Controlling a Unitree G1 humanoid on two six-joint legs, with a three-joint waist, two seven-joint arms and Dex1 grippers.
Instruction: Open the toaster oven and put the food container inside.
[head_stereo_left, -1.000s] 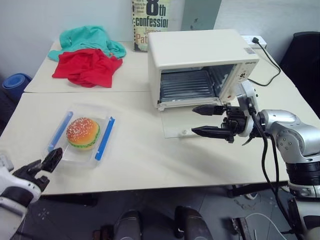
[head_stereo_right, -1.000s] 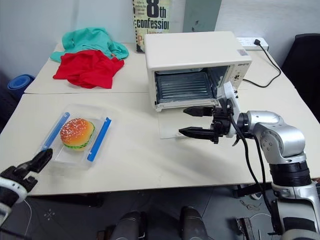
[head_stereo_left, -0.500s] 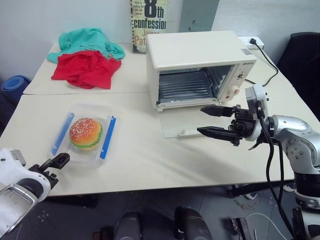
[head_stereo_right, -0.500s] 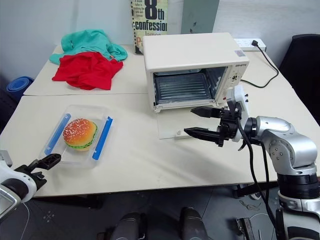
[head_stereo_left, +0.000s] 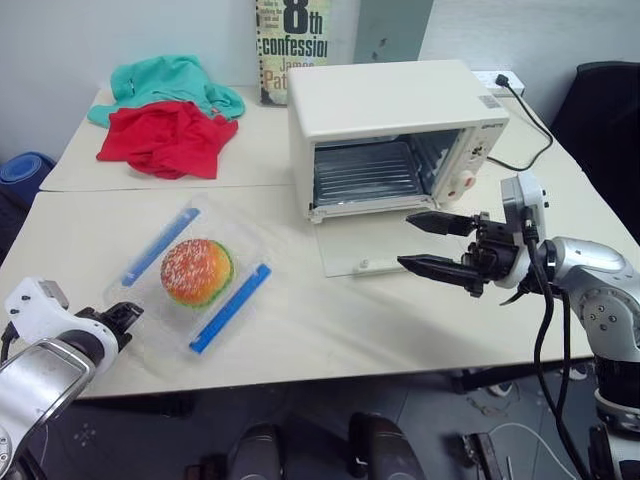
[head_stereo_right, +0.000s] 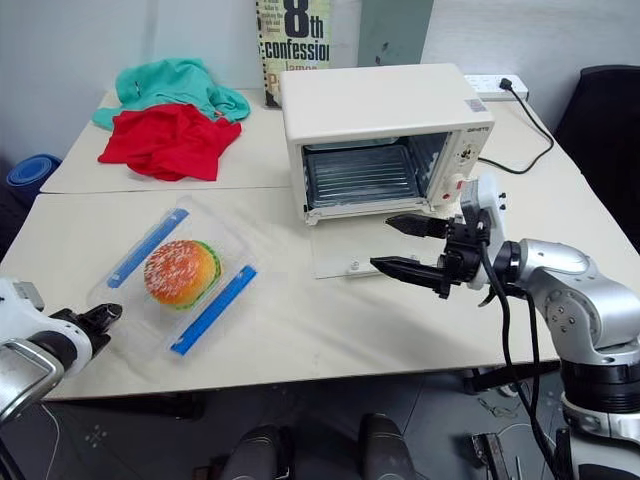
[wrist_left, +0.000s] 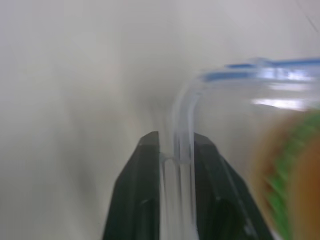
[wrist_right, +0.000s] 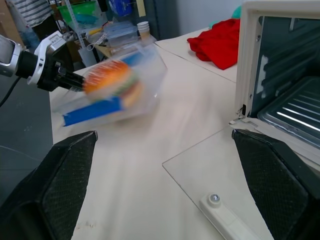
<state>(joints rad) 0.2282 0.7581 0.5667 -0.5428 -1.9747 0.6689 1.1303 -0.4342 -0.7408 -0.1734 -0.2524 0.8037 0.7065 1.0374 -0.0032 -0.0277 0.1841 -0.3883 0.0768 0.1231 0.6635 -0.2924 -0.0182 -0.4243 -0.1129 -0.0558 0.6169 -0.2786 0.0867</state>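
The food container (head_stereo_left: 230, 307), a clear box with blue clips and a burger (head_stereo_left: 197, 272) inside, sits skewed at the table's front left. My left gripper (head_stereo_left: 128, 316) is shut on its near corner rim; the left wrist view shows both fingers (wrist_left: 142, 185) pinching the clear plastic edge (wrist_left: 182, 130). In the right wrist view the container (wrist_right: 107, 92) looks tilted. The toaster oven (head_stereo_left: 390, 110) stands at the back centre, its glass door (head_stereo_left: 365, 235) folded down flat on the table with the rack exposed. My right gripper (head_stereo_left: 404, 240) hovers open just right of the door, fingers pointing left.
Red cloth (head_stereo_left: 160, 140) and teal cloth (head_stereo_left: 170, 80) lie at the back left, with a book (head_stereo_left: 293, 40) upright against the wall. The oven's black cord (head_stereo_left: 530, 130) runs to a power strip at the back right. A black chair (head_stereo_left: 605, 120) stands right of the table.
My left gripper has shut on the container's near corner. The container has turned and shifted right, with one end raised. The right gripper stays open and in place.
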